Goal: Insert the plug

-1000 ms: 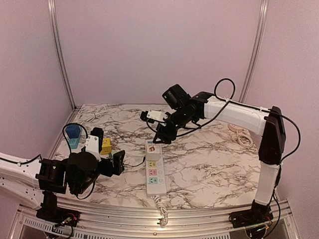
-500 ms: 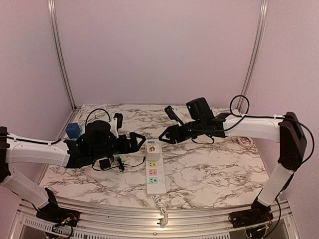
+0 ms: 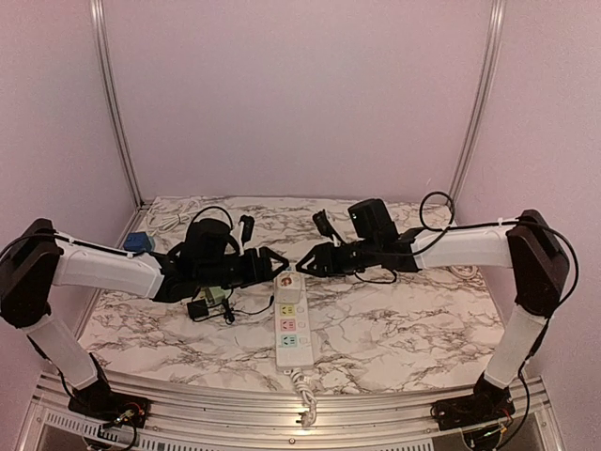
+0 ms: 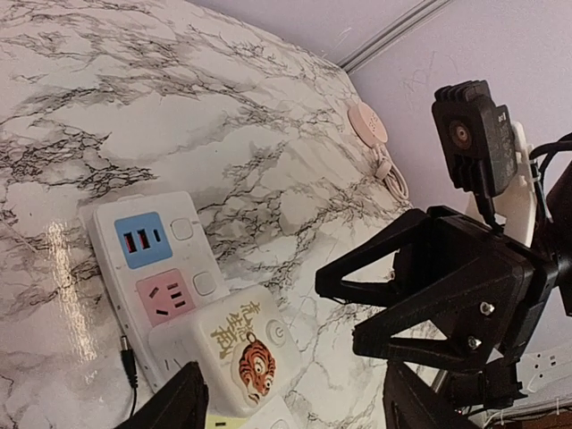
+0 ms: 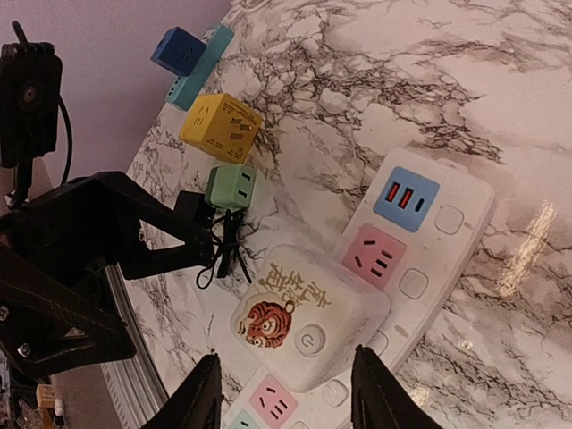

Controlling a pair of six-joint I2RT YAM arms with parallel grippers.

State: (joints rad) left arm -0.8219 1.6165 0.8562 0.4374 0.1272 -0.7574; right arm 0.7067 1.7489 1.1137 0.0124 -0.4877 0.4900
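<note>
The plug (image 3: 287, 279) is a white cube with a tiger picture on top. It stands on the far part of the white power strip (image 3: 292, 331). In the left wrist view the plug (image 4: 241, 344) lies between my left gripper (image 4: 295, 407) fingers, which stand apart from it. My right gripper (image 5: 290, 398) is still short of the plug (image 5: 308, 317). Seen from the top camera, the left gripper (image 3: 272, 263) and right gripper (image 3: 305, 266) face each other across the plug, both open. The strip (image 5: 447, 192) shows a blue USB panel and pink sockets.
A yellow cube adapter (image 5: 219, 128), a green adapter (image 5: 231, 188) with a black cord and a blue cube (image 5: 174, 49) lie left of the strip. A coiled pale cable (image 3: 455, 258) lies at the right back. Walls close the table's back and sides.
My left arm has swung from the near left up to the strip's far end. My right gripper has come down from above toward the plug. Both pairs of jaws have narrowed.
</note>
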